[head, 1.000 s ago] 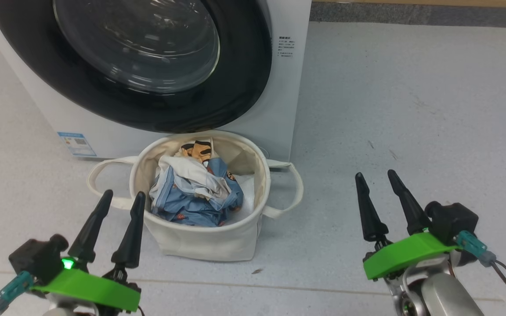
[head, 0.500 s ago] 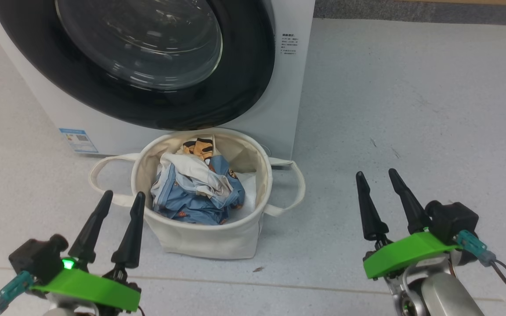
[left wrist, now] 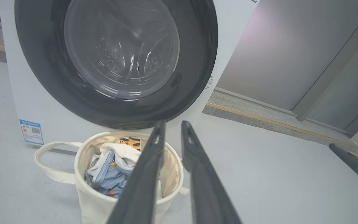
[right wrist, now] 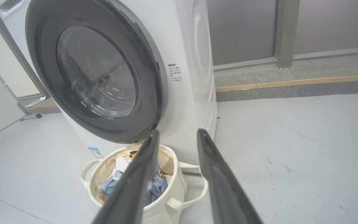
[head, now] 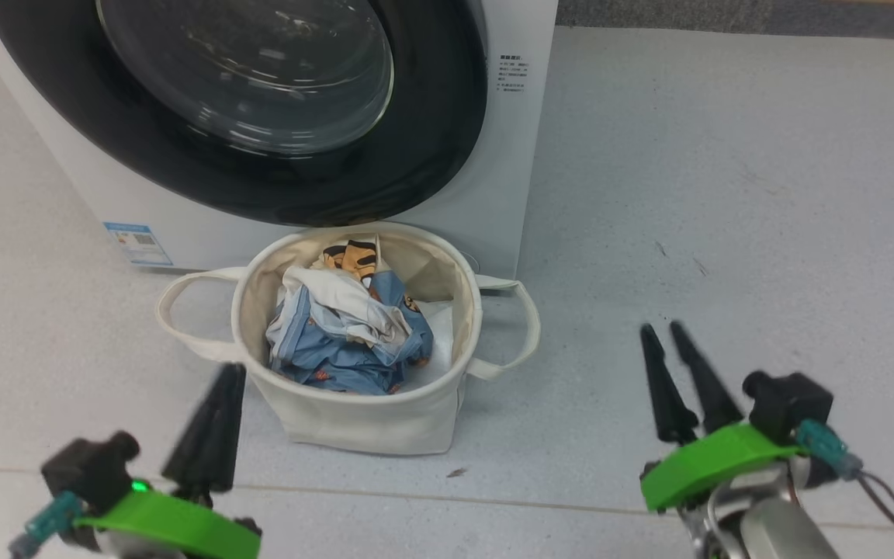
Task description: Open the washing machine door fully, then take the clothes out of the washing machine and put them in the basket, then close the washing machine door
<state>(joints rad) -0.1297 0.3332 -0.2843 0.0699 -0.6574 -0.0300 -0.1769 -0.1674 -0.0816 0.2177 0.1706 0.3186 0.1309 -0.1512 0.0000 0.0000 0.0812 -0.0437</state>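
The washing machine door [head: 431, 116] lies flat against the white washing machine [head: 513, 163], its black rim and glass bowl facing me. In front of it on the floor stands the cream basket [head: 362, 423], holding the blue printed and white clothes [head: 346, 334]. My left gripper [head: 223, 374] hovers low at the basket's near left, blurred; in the left wrist view it [left wrist: 173, 123] is nearly closed with nothing between its fingers. My right gripper [head: 661, 330] hangs over bare floor to the basket's right, and in the right wrist view it [right wrist: 178, 132] is open and holds nothing.
A small blue label [head: 133, 243] sits low on the machine's front. Grey floor [head: 726, 194] spreads to the right of the machine. A dark strip with a wooden edge [right wrist: 291, 82] runs along the far wall. A small dark speck [head: 456, 471] lies before the basket.
Both grippers have dropped lower in the head view. The left one has turned and blurs, its fingers now overlapping. The right one's fingers look closer together. Basket, clothes and door stay put.
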